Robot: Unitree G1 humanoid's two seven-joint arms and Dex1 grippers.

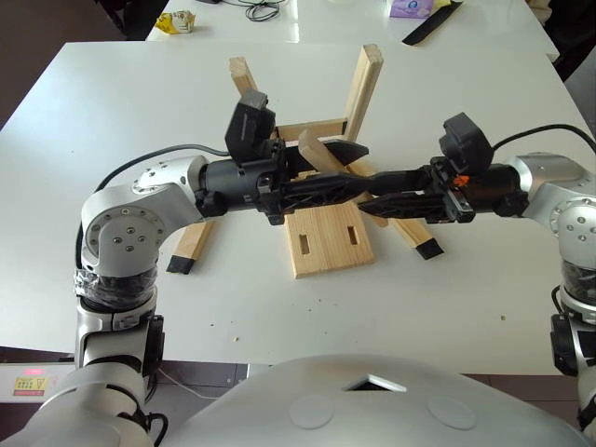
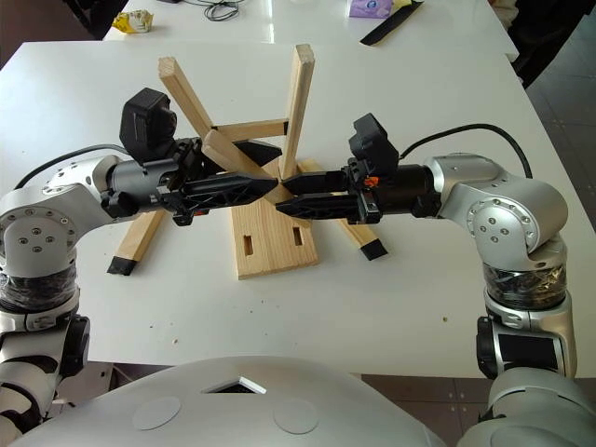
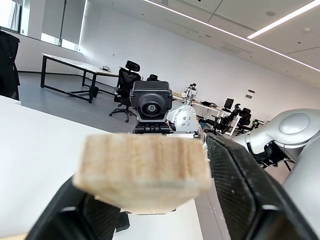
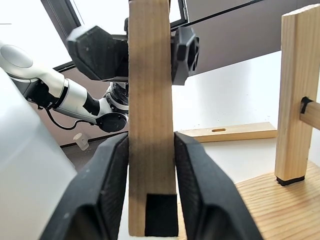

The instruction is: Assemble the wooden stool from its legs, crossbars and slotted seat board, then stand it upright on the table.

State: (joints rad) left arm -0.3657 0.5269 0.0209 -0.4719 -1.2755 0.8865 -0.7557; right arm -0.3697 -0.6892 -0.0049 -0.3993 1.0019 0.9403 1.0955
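The slotted seat board [image 1: 331, 244] lies flat mid-table. A partly built frame rests around it: two legs stand upright, joined by a crossbar [image 1: 307, 130], and other legs [image 1: 197, 244] [image 1: 414, 237] splay out flat. My left gripper [image 1: 358, 184] and right gripper [image 2: 291, 196] meet tip to tip above the board. The right is shut on a tilted wooden leg [image 4: 150, 100], and the left is closing on it. The left fingers [image 3: 240, 190] are closing around its bare end [image 3: 142, 172]. The right fingers [image 4: 195, 185] grip near its black foot pad [image 4: 161, 215].
A yellow packet [image 1: 177, 20], a purple item [image 1: 408, 7] and a black strap [image 1: 430, 26] lie on the table behind. A slotted bar [image 4: 230, 132] lies flat beyond the board. The white table [image 1: 112, 102] has open room on both sides and in front.
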